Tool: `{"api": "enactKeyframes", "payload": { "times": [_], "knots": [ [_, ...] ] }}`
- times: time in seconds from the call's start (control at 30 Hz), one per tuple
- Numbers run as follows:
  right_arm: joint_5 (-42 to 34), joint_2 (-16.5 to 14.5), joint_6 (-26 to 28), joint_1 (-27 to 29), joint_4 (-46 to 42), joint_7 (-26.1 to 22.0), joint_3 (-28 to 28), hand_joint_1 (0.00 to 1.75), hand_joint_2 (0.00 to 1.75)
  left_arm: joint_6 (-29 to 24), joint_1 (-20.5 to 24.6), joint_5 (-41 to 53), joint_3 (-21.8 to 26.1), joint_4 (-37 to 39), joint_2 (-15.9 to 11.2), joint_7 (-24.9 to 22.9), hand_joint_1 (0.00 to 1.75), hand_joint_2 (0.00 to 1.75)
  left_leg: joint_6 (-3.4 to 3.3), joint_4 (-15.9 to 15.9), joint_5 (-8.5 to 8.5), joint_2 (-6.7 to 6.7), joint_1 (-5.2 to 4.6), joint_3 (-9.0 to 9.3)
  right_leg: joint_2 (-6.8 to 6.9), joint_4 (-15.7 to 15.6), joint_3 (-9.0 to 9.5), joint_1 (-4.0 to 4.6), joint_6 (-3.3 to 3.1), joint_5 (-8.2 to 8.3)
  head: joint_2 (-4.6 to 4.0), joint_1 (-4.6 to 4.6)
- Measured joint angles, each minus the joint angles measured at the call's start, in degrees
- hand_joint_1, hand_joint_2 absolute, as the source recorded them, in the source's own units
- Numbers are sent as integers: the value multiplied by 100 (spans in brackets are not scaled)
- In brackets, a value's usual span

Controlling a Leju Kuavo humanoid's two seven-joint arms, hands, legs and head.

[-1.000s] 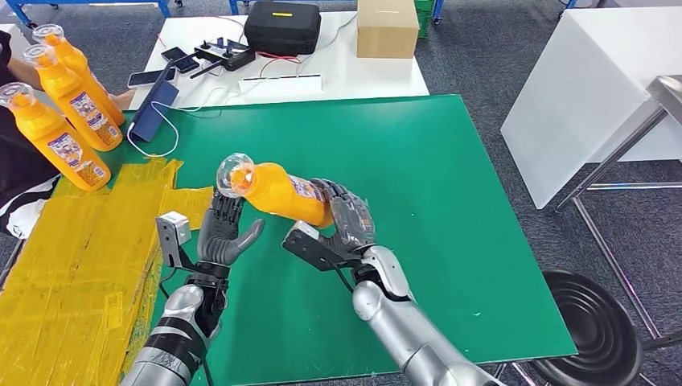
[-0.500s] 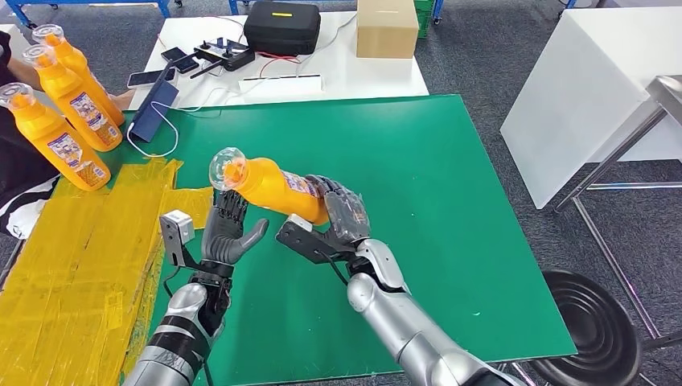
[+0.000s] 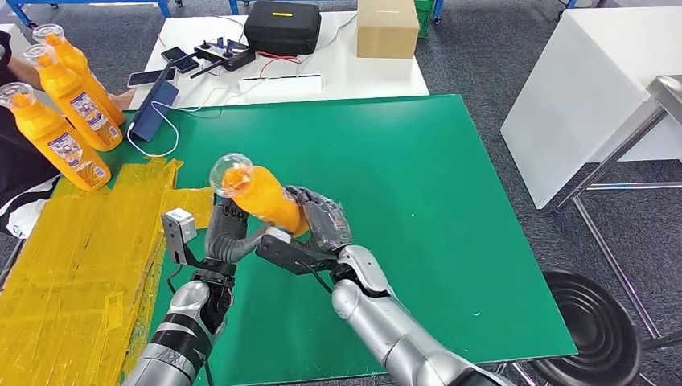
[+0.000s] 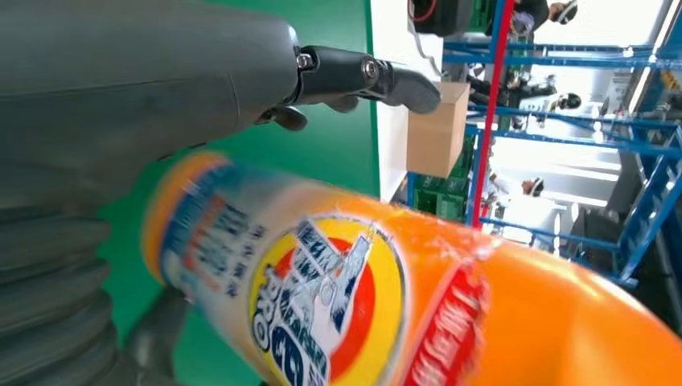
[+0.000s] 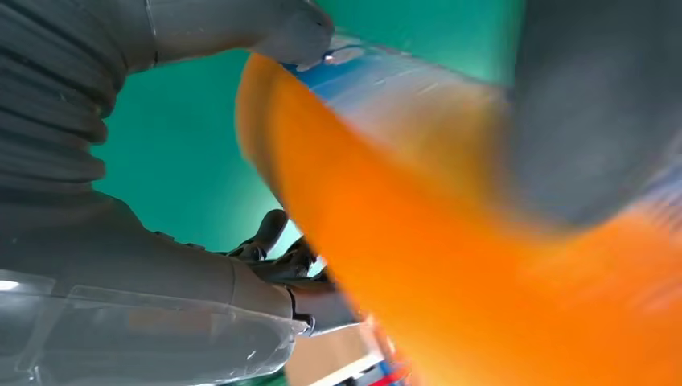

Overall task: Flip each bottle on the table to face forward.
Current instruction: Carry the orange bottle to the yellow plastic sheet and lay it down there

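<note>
An orange bottle (image 3: pixel 264 199) with a clear round cap (image 3: pixel 228 173) hangs tilted above the green mat (image 3: pixel 450 201), cap up and to the left. My right hand (image 3: pixel 323 226) grips its lower body from the right. My left hand (image 3: pixel 226 236) stands upright just left of the bottle, fingers apart, its palm close against the bottle's side. In the left wrist view the bottle's label (image 4: pixel 322 289) lies across the palm with the fingers (image 4: pixel 362 76) stretched out past it. In the right wrist view the bottle (image 5: pixel 450 241) is blurred, with my thumb (image 5: pixel 241 32) on it.
Three more orange bottles (image 3: pixel 58 137) (image 3: pixel 76 100) (image 3: pixel 74 58) stand at the far left beside a person's dark sleeve (image 3: pixel 16 161). Yellow tape (image 3: pixel 80 257) covers the left of the table. A black case (image 3: pixel 281 26) and a cardboard box (image 3: pixel 387 28) sit on the white table behind.
My right hand has carried the bottle left and tipped it more upright, bringing it against my left hand. My left hand has risen slightly toward it.
</note>
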State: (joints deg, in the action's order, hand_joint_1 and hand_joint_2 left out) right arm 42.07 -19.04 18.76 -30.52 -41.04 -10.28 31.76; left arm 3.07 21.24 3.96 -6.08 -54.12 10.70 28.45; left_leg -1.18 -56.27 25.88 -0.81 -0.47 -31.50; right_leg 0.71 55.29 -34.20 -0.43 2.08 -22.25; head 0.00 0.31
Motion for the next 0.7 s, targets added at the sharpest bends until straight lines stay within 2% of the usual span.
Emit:
{"api": "enactKeyframes", "payload": {
  "times": [0.7],
  "knots": [
    [9, -94, -83, 13, 66, 31, 481, 175, 175, -269, 10, 85, 1, 2, 5, 8, 0, 175, 0, 0, 0, 0, 0, 1, 0, 0, -1, 0, 0, 0, 0, -1]
  ]
}}
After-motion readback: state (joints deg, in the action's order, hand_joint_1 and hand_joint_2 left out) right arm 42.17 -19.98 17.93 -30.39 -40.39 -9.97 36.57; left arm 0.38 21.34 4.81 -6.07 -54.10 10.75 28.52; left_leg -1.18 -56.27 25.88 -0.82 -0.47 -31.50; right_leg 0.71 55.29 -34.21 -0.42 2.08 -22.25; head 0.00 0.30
